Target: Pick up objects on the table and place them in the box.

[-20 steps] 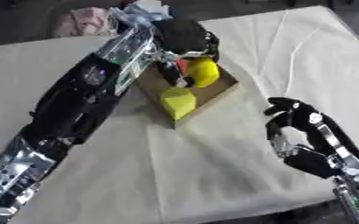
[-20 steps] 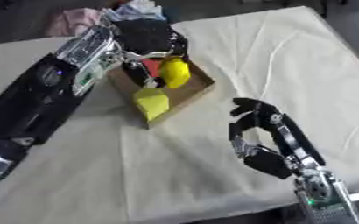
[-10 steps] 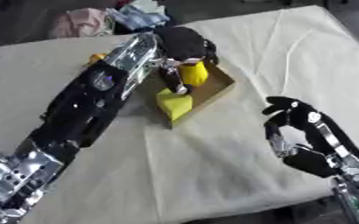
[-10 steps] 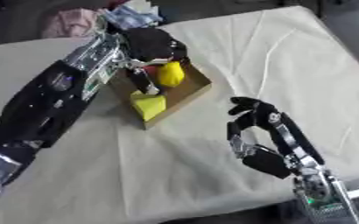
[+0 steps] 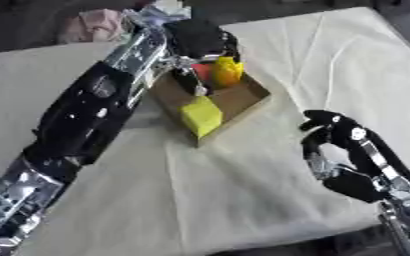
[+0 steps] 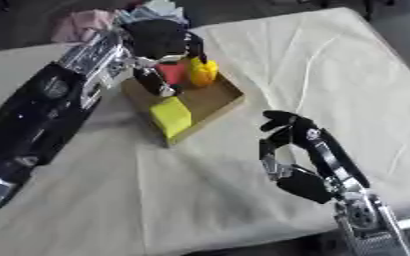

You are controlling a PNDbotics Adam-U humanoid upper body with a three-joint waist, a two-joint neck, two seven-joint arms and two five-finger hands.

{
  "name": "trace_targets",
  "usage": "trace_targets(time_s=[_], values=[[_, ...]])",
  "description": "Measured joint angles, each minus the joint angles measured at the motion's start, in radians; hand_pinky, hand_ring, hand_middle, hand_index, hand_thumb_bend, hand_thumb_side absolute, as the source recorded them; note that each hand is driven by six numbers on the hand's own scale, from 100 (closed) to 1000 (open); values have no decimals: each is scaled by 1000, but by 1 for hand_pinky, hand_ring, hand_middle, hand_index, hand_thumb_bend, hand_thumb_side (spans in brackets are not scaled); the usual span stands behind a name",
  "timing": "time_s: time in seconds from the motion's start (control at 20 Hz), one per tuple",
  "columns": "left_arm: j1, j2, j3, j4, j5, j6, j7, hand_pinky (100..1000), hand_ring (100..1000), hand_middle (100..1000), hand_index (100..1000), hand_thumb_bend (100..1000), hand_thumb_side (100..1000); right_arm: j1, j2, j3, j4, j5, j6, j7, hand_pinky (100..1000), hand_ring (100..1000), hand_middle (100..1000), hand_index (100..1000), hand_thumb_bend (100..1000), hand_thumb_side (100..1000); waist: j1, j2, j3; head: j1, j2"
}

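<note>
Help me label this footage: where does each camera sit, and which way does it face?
Left eye view: in the head, looking down at the cloth-covered table; left hand over the box, right hand idle lower right.
Right eye view: beside it, same downward look, everything shifted left.
Both share the box, the yellow block inside it, and both arms.

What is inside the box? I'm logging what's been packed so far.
In the box: a yellow block and, under the left hand, a yellow-orange thing and something red. The hand covers the rest.
</note>
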Motion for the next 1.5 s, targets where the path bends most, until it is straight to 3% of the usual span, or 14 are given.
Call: trace_targets(time_s=[0.35,0.85,1.3,1.5], values=[[33,110,73,44,40,103,-24,798,730,768,867,396,230,10,-1,-9,0,1,1,-10,621,612,675,858,100,340,0,0,23,-19,-4],[38,113,198,325,-79,252,52,792,731,777,882,463,365,12,-1,-9,1,2,1,-12,621,612,676,858,100,324,-3,1,7,-18,-7],[38,112,257,441,-94,332,128,781,715,769,885,474,490,2,-1,-9,0,1,2,-13,620,611,676,858,100,310,-12,21,-30,35,-29],[47,112,264,467,-62,350,136,771,700,755,871,440,462,-5,-1,-9,0,1,3,-14,620,611,676,858,100,310,-12,34,-40,76,-39]])
